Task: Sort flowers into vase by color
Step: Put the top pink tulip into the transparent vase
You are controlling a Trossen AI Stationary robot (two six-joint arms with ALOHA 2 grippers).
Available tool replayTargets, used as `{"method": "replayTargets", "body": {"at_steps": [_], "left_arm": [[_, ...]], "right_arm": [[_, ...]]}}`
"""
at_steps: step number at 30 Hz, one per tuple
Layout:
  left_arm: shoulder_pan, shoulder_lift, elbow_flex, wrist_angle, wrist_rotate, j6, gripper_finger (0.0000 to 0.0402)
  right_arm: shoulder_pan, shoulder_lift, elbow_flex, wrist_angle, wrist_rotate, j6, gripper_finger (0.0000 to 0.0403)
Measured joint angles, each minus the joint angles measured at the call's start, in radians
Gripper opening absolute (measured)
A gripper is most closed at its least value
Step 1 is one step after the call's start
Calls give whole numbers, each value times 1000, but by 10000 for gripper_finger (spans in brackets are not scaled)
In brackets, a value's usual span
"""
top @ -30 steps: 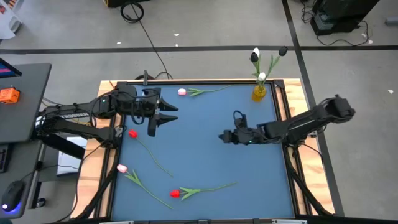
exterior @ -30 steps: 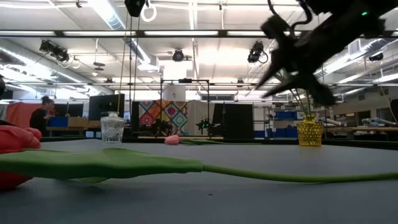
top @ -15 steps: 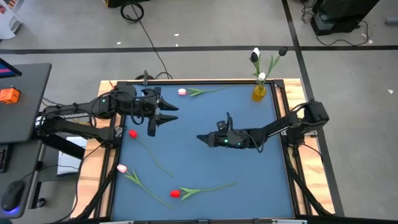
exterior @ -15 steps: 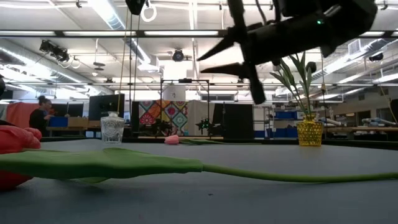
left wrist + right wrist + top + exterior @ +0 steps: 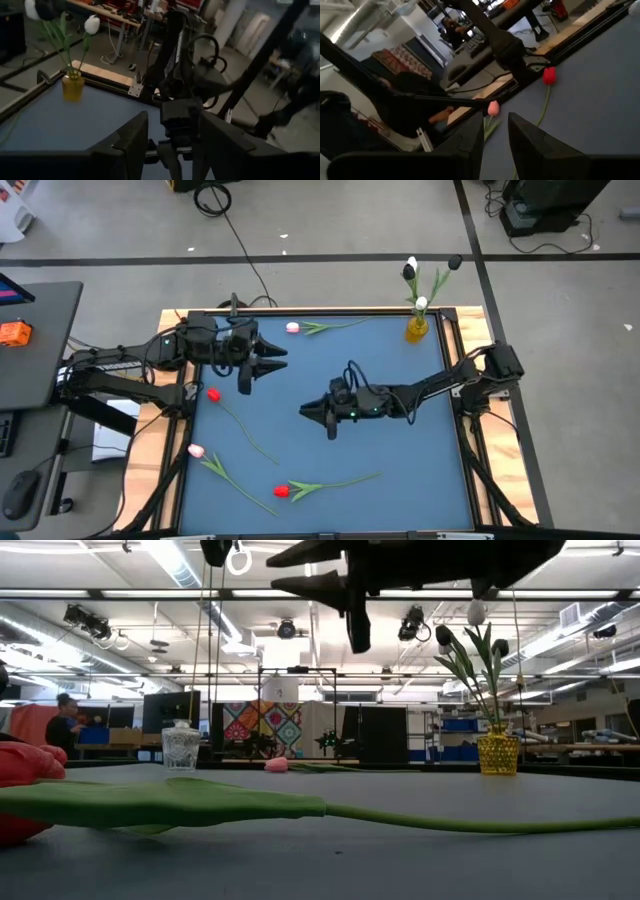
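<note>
Four tulips lie loose on the mat: light, floppy, best pinched low on the stem. Right gripper (image 5: pixel 318 416), fingers parted and empty, hovers mid-table; red tulip (image 5: pixel 282 491) lies below it, nearer the front edge, pink tulip (image 5: pixel 196 450) beyond. Left gripper (image 5: pixel 268 363) waits, open, well apart.

Right tool (image 5: pixel 318 416) hangs over desk (image 5: pixel 400 460) centre, fingers parted, nothing between. Left tool (image 5: pixel 268 364) near back-left, fingers apart, empty. Bare mat between them. Yellow vase (image 5: pixel 417 328) blocks back-right corner. Loose tulips: pink (image 5: pixel 292 328) at back edge, red (image 5: pixel 213 395), pink (image 5: pixel 196 451), red (image 5: pixel 282 492) across front-left. Right half of mat free.
</note>
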Motion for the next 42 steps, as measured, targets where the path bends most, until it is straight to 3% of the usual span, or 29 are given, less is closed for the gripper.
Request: {"method": "replayTargets", "body": {"at_steps": [12,20,23,30,36,42], "left_arm": [[9,0,0,54,-76,-46,183],[6,17,0,64,-81,-25,183],[6,48,-1,57,-81,-20,183],[-2,142,0,74,-93,-97,183],[-43,158,-1,73,-223,-94,176],[-61,139,1,59,-282,-43,157]], "right_arm": [[8,-127,2,-471,-7,-137,97],[8,-129,22,-452,-112,-378,97],[9,-131,57,-514,-35,-372,97],[6,-151,173,-903,135,-234,96],[-10,-218,176,-1100,202,-215,95],[-82,-290,176,-1239,172,-229,95]]}}
